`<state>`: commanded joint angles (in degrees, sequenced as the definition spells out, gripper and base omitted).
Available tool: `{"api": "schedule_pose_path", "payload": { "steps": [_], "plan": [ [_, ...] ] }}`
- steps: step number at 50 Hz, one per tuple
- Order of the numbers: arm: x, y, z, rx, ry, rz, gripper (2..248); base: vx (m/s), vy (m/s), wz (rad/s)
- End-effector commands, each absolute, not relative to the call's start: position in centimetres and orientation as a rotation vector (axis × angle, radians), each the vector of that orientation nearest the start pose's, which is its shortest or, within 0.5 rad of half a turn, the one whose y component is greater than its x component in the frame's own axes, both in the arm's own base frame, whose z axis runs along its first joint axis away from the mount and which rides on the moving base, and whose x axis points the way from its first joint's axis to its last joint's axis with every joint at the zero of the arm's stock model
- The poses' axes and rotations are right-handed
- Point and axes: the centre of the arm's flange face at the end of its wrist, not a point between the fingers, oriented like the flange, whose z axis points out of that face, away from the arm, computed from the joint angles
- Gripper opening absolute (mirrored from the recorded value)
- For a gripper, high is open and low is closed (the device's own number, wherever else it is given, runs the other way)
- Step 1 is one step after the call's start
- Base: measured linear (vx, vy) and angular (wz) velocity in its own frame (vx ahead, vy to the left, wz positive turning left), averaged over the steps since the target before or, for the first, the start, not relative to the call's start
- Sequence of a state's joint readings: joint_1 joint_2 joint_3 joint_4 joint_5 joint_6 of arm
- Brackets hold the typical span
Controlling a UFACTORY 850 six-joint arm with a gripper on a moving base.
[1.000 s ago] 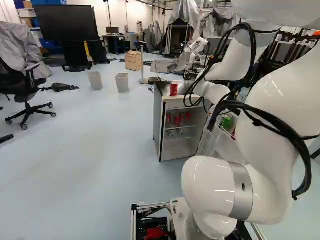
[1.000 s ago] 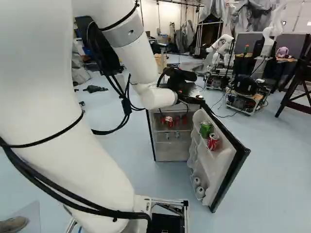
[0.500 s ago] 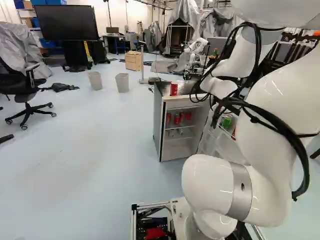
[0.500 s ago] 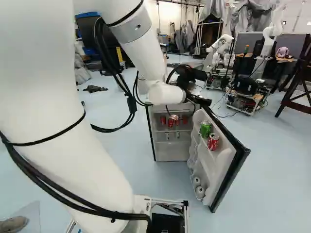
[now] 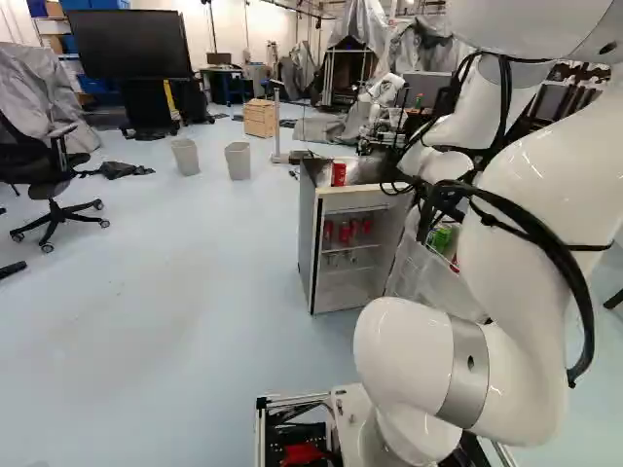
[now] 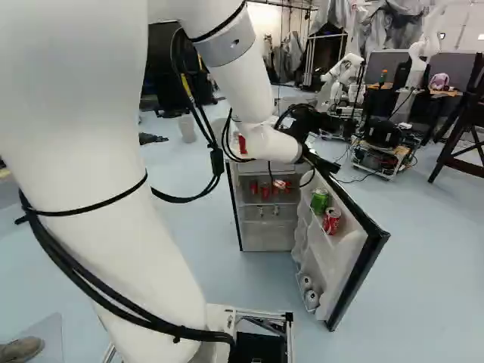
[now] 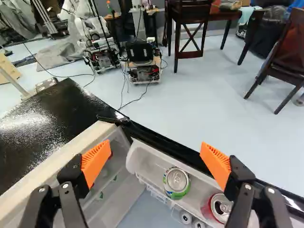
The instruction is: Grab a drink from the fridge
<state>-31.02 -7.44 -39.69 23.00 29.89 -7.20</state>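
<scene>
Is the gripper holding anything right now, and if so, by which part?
Nothing is held: the gripper stands open, and the green can and red can beside it sit in the fridge door.

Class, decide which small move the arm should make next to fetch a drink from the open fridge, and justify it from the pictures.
Probably ease the jaws down toward the green metal can, centring them on it. They stand open and touch no can; it sits upright in the white plastic door shelf, nearer mid-gap than the red metal can.
</scene>
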Motion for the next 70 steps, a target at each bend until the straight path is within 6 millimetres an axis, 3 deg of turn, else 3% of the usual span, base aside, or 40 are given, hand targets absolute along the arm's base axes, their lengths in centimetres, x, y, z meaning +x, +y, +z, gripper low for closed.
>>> {"api": "schedule_pose_path", "payload": {
  "steps": [39, 70],
  "plan": [
    [40.7, -32.4, 41.1, -2.691, 1.556, -1.414, 247, 0.0, 0.0, 0.0],
    [39.7, -37.8, 40.9, -2.645, 1.702, -1.405, 247, 0.0, 0.0, 0.0]
  ]
}}
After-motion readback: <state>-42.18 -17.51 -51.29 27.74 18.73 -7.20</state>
